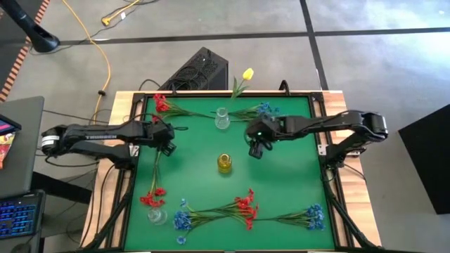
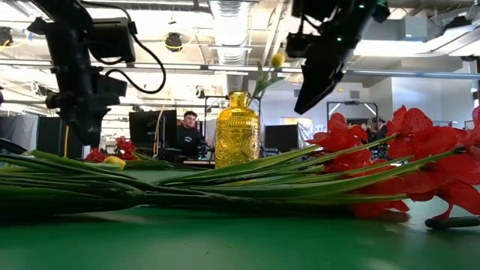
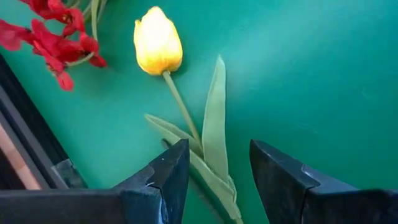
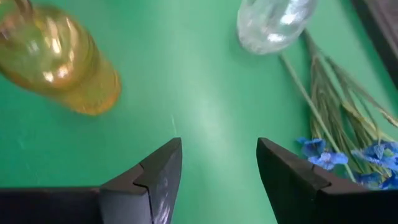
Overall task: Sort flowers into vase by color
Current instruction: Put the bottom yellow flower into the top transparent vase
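**Kid:** Where is the left gripper?

**Helper:** It hangs over the left side of the green table. Its two dark fingers stand apart and they hold nothing.

**Kid:** What is near it?

**Helper:** A yellow tulip lies flat on the green, just past the fingertips. Its stem and long leaves run back into the gap between the fingers. The fingers are not squeezing the stem. Some red flowers lie beside the tulip head, by the table's dark edge.

**Kid:** And the right gripper?

**Helper:** It hangs over the middle of the table, a bit to the right. Its fingers are apart too, with only bare green between them.

**Kid:** What is by that one?

**Helper:** The yellow vase stands close on one side. A clear vase stands farther on, at the back of the table. Blue flowers lie just beside one finger, not touching it.

**Kid:** Is any flower in a vase?

**Helper:** Yes. Another yellow tulip sticks up from the clear vase at the back. Red blooms lie beside a second clear vase at the front left.

**Kid:** Where are the others?

**Helper:** More red sprays and blue sprays lie flat along the front of the table, well apart from both grippers.
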